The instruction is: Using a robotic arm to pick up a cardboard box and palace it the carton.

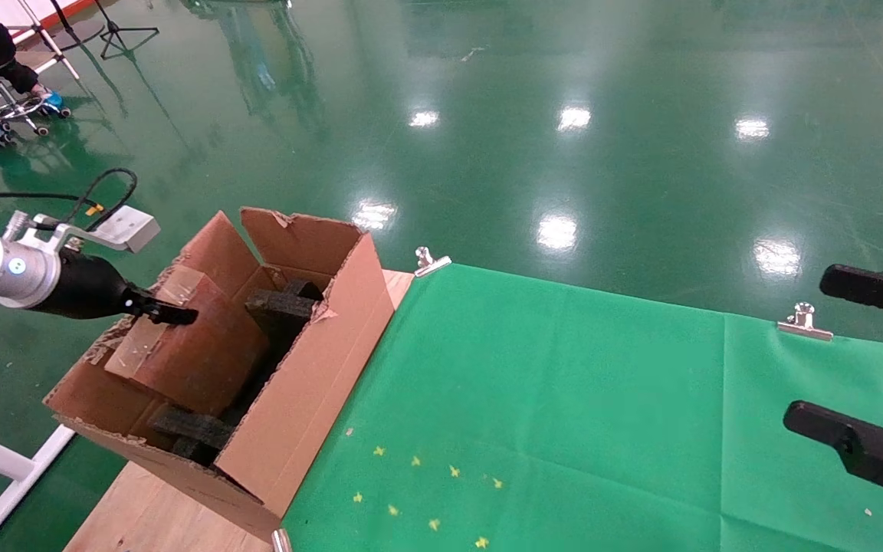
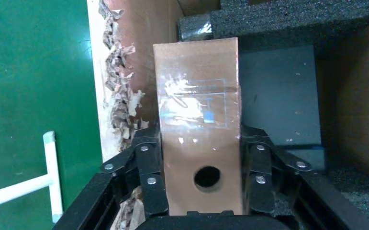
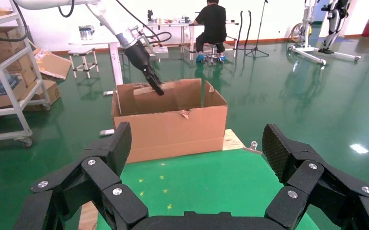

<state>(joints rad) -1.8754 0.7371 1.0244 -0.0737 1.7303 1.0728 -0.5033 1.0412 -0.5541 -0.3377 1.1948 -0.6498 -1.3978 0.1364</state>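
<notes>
One taped cardboard box (image 2: 199, 129), label seemingly unreadable, being released by left gripper (image 2: 201, 177) inside carton (image 1: 311, 383).

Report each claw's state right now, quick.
Left claw: opening, releasing the cardboard box inside the carton.
Right claw: open, holding nothing, above the green cloth.

light: bright overhead | glare: spots on glossy floor (image 1: 564, 153), box tape | focus: sharp
</notes>
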